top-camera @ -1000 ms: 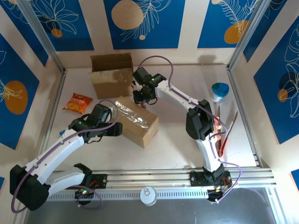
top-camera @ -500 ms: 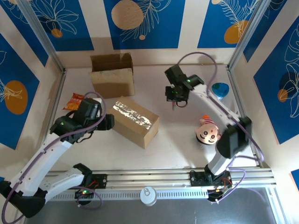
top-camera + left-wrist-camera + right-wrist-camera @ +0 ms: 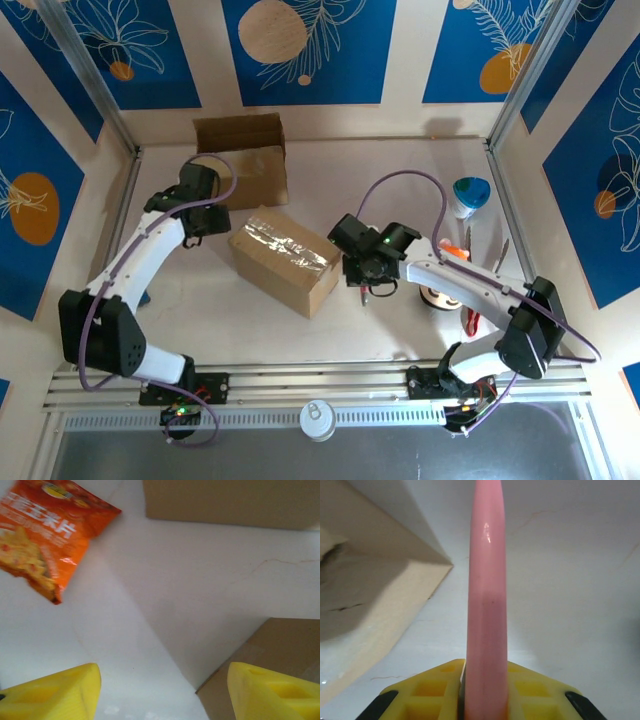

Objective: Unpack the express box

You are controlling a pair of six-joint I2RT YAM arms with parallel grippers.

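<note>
Top external looked down from above and behind; wrist cameras sat close over the counter (image 3: 400, 170), both sharing the taped box (image 3: 285, 258).

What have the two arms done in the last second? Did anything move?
The right claw, gripping a pink tool, swung from the open box across to the right end of the taped box. The left claw, open, moved from the taped box's left end back toward the snack bag. Both boxes stayed put.
</note>
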